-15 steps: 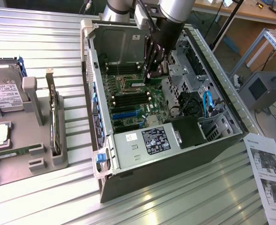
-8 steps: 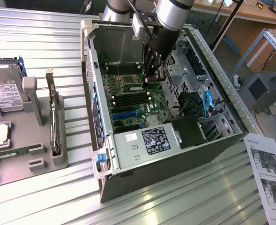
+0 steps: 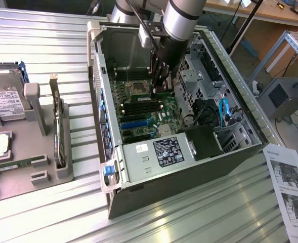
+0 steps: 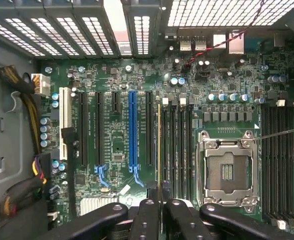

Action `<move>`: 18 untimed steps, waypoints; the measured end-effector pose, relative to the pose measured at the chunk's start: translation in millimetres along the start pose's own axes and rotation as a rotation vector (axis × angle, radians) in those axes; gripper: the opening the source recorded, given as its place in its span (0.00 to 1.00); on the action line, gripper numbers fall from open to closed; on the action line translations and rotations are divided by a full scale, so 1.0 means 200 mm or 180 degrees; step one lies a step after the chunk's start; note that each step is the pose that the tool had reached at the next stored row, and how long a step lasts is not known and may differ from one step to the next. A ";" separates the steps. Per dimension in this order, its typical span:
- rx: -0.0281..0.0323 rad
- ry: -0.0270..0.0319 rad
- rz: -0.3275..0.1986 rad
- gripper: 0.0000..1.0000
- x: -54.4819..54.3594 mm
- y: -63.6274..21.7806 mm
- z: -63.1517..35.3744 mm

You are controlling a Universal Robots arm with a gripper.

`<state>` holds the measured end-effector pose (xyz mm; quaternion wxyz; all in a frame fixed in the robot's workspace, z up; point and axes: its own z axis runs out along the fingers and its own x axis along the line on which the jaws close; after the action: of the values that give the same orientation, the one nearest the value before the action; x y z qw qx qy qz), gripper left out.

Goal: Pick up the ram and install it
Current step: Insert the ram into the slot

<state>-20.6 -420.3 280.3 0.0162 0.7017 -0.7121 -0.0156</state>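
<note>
The gripper (image 4: 159, 207) is inside the open computer case (image 3: 189, 185), with its fingers (image 4: 146, 217) pinched onto the ram (image 4: 159, 150). The ram is held edge-on and runs straight out ahead of the fingertips, parallel to the bank of black memory slots (image 4: 176, 150) beneath the hand. That bank lies between the ram and the CPU socket (image 4: 226, 170). The blue expansion slot (image 4: 132, 130) lies on the hand's other side. You cannot tell whether the ram's lower edge sits in a slot.

The step in hand appears to be seating the ram. To do it well:

1. Confirm that the ram lies over one slot along its whole length, not over the board between slots.
2. Hold the ram upright, as a tilt would likely jam one end.
3. Check that the white latches (image 4: 182, 101), beyond the ram's far end, stand open.
4. Press straight down, evenly.
</note>
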 end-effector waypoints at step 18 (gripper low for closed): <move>-0.0008 0.0005 -0.0123 0.12 -0.04 -0.004 0.154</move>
<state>-21.1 -412.6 249.6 0.0174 0.7154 -0.6983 -0.0162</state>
